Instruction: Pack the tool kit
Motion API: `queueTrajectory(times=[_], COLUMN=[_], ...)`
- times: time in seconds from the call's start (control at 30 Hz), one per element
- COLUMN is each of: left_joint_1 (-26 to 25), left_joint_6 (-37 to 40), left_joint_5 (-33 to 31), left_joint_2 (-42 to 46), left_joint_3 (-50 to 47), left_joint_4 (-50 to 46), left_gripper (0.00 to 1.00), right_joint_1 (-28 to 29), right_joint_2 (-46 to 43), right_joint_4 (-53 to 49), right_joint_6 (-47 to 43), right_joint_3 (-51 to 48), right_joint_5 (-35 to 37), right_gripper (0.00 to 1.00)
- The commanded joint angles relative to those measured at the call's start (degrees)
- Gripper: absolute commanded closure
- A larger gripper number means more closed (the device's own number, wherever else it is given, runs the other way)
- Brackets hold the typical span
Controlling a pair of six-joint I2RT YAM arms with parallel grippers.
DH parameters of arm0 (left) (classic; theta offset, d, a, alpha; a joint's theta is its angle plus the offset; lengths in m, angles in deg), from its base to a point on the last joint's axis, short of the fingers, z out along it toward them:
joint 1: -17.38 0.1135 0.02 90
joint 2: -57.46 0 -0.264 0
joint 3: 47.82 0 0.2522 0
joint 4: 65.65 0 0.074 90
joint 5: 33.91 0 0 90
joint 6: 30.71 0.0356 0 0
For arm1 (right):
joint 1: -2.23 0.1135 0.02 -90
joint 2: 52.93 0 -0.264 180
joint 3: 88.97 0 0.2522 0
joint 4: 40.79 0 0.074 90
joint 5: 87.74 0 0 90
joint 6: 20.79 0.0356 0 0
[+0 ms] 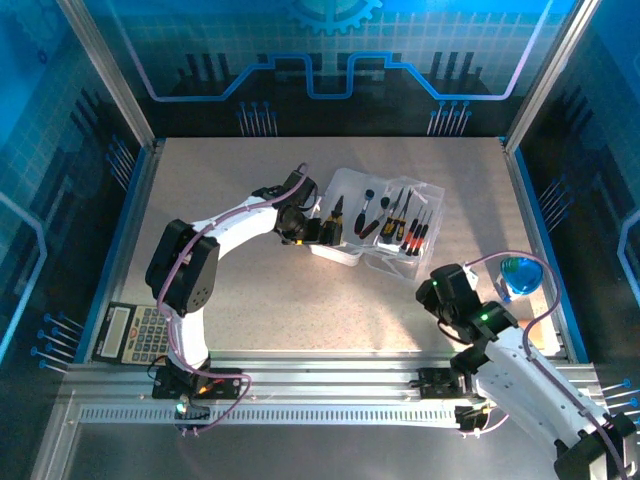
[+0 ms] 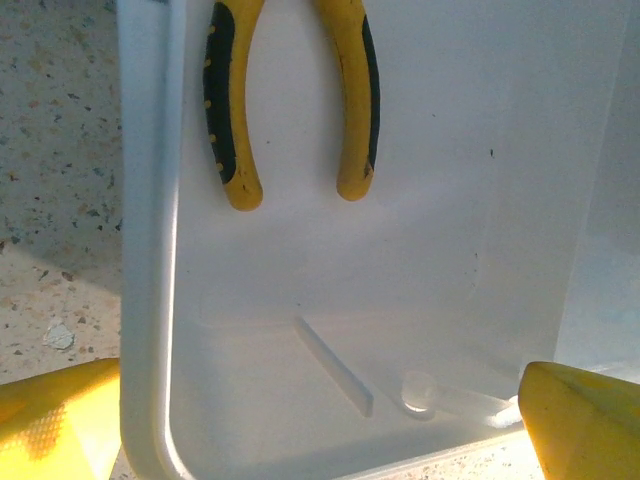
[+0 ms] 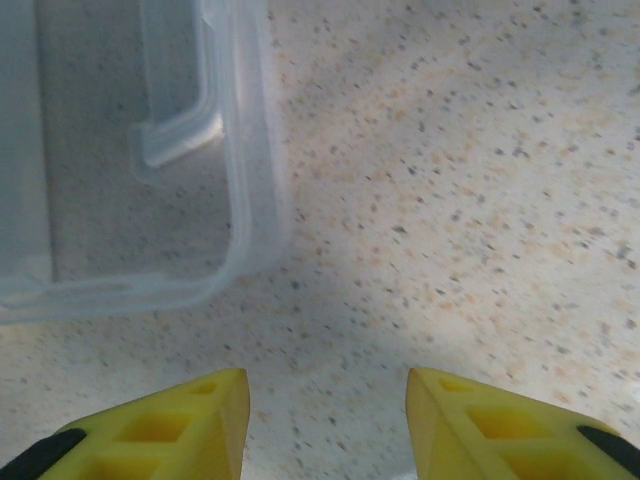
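Grey calculator (image 1: 135,330) at near-left edge of table (image 1: 300,310). Right fingers (image 3: 170,430) partly apart, nothing between them, low over bare table just short of the clear case's (image 1: 385,228) near right corner. Blue round thing (image 1: 520,275) on table right of that arm. Left arm (image 1: 230,235) stretched to the case's left half. Left fingers (image 2: 585,420) spread wide, one outside the case wall and one at the far side of that corner, gripping nothing. Case lies open mid-table. Yellow-handled pliers (image 2: 290,100) lie flat in the left half, beyond the fingers. Screwdrivers (image 1: 410,232) sit in the right half.
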Motion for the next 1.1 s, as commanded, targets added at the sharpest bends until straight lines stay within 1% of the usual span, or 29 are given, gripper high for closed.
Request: queueTrajectory(times=[0.0, 0.13, 0.4, 0.57, 0.77, 1.0, 1.07], left_joint_1=[-0.6, -0.5, -0.3, 0.5, 1.2, 1.7, 2.0], left_joint_6=[-0.2, -0.4, -0.9, -0.8, -1.0, -0.9, -0.9], left_joint_5=[2.2, 3.2, 4.6, 5.1, 5.7, 5.9, 6.1], left_joint_2=[-1.5, -2.6, -3.8, -3.7, -3.6, -3.4, -3.0], left_joint_3=[1.8, 3.0, 4.8, 4.7, 4.1, 4.4, 4.3], left_joint_4=[-0.4, -0.3, -0.6, -0.8, -0.9, -1.3, -1.4], left_gripper=[0.01, 0.01, 0.01, 0.01, 0.01, 0.01, 0.01], right_joint_1=[-1.1, -2.7, -5.4, -6.8, -9.8, -11.8, -12.1], right_joint_2=[0.3, 0.6, 6.4, 8.8, 10.7, 16.4, 17.8], right_joint_4=[6.4, 10.6, 15.9, 16.5, 16.2, 19.7, 20.8], right_joint_6=[0.9, -0.9, -2.4, -3.8, -5.4, -8.2, -8.6], right_joint_3=[0.1, -0.5, -1.6, -1.8, -1.9, -2.2, -2.2], right_joint_5=[-0.7, -3.8, -6.0, -5.6, -6.0, -7.5, -7.9], right_gripper=[0.54, 0.54, 0.57, 0.59, 0.62, 0.65, 0.68])
